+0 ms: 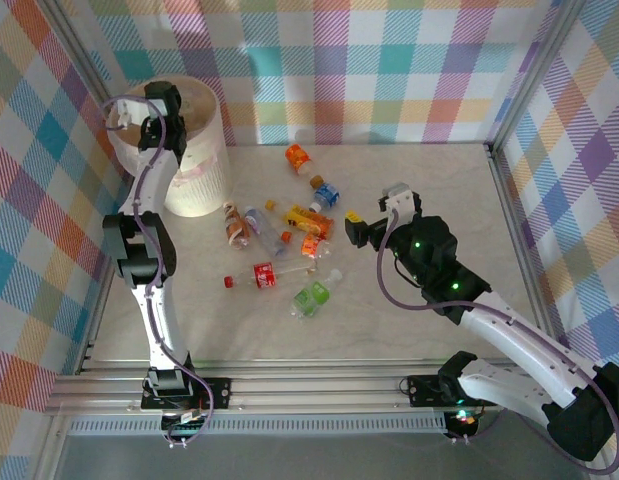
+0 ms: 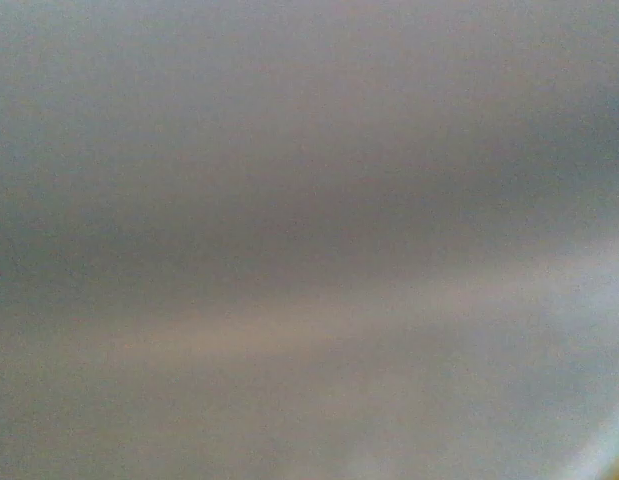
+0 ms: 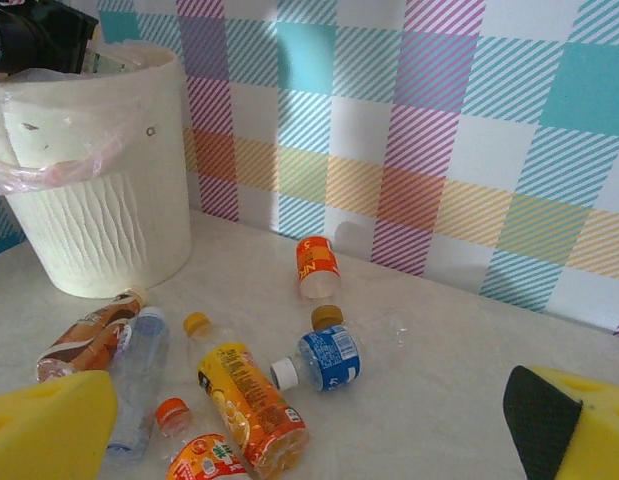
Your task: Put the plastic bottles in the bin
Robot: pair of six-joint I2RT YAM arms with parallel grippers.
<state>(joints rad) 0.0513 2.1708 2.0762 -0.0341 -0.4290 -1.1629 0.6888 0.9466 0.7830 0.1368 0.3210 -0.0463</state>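
Observation:
Several plastic bottles lie scattered mid-table: an orange-labelled one (image 1: 297,156), a blue-labelled one (image 1: 326,194), a yellow-orange one (image 1: 307,216), a brown one (image 1: 234,222), a red-labelled one (image 1: 261,275) and a green one (image 1: 311,297). The cream-white bin (image 1: 197,160) stands at the back left. My left gripper (image 1: 159,105) hangs over the bin's mouth; its jaws are hidden and its wrist view is a grey blur. My right gripper (image 1: 374,212) hovers open to the right of the pile, its yellow pads (image 3: 49,430) wide apart, facing the blue bottle (image 3: 327,358), the yellow bottle (image 3: 247,405) and the bin (image 3: 99,190).
Checked walls with metal frame posts close the table at the back and both sides. Bare tabletop lies right of the pile (image 1: 439,180) and in front of it. The orange bottle (image 3: 317,265) lies close to the back wall.

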